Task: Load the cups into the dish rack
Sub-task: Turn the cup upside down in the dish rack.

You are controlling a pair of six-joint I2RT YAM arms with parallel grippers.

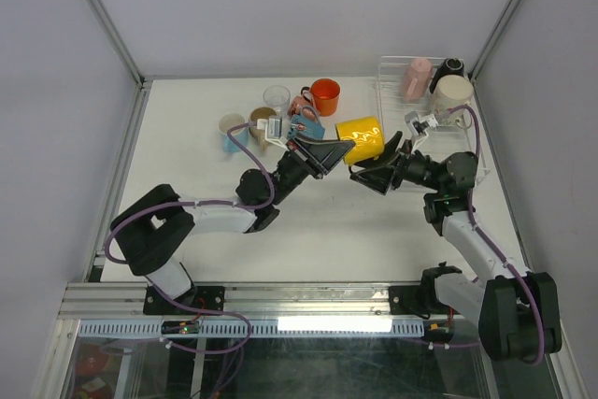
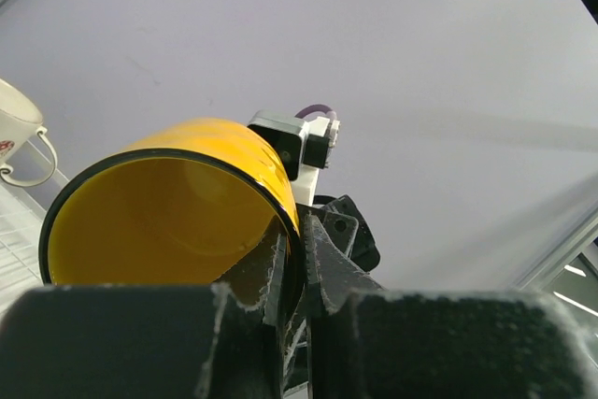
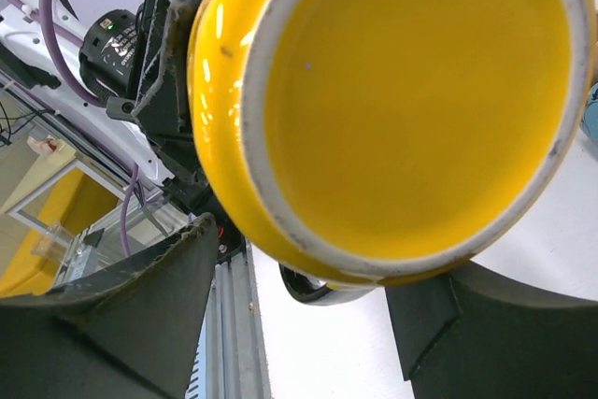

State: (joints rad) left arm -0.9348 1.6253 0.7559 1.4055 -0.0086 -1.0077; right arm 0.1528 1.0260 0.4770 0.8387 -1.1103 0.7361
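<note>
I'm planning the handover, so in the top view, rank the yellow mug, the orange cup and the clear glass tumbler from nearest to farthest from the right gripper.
1. yellow mug: nearest, its base between the open fingers of the right gripper.
2. orange cup: farther back and to the left.
3. clear glass tumbler: farthest, further left again, at the back of the cluster.

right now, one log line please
phase: handover | left claw: shut on yellow mug rim | right claw: open around base | rack: pink mug, black mug, beige mug
</note>
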